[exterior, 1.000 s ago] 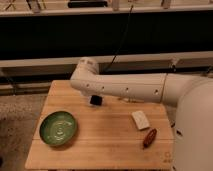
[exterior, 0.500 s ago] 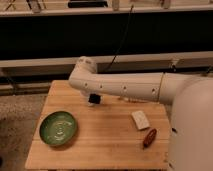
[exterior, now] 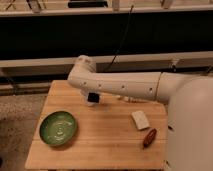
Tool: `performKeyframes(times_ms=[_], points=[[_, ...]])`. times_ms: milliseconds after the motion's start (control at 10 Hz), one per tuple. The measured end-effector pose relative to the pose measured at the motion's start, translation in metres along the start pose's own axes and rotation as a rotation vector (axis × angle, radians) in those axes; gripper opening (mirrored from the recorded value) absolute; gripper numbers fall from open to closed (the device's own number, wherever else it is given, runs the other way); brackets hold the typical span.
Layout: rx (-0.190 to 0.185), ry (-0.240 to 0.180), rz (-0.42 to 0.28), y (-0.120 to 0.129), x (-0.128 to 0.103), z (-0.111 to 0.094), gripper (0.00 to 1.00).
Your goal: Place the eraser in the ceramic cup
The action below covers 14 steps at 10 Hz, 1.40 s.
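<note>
**Arm reaching over the far edge of the table**

A wooden table point(exterior: 100, 145) stands before a dark wall crossed by pale rails. We see the white arm point(exterior: 120, 86) stretched leftward across the table's far side, its gripper point(exterior: 93, 98) hanging down as a small dark shape well above the boards near the back edge. We cannot tell whether the dark block at its tip is the eraser, held for carrying, or part of the gripper itself. The ceramic cup is nowhere in view (it may lie behind the arm). A green plate point(exterior: 58, 128) sits at the left front, well apart from the gripper; a whitish block point(exterior: 140, 119) and a brown elongated object point(exterior: 149, 137) lie to the right, near each other. We judge the placing not yet done.
</note>
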Motion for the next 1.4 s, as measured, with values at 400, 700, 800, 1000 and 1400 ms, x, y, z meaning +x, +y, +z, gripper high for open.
performKeyframes(times_ms=[400, 700, 800, 1000, 1400], points=[[0.005, 0.001, -0.023, -0.007, 0.004, 0.003, 0.47], [0.007, 0.002, -0.028, -0.010, 0.005, 0.003, 0.68], [0.008, 0.003, -0.029, -0.011, 0.005, 0.003, 0.74], [0.012, 0.002, -0.029, -0.012, 0.005, 0.004, 0.80], [0.017, 0.003, -0.036, -0.015, 0.005, 0.004, 0.80]])
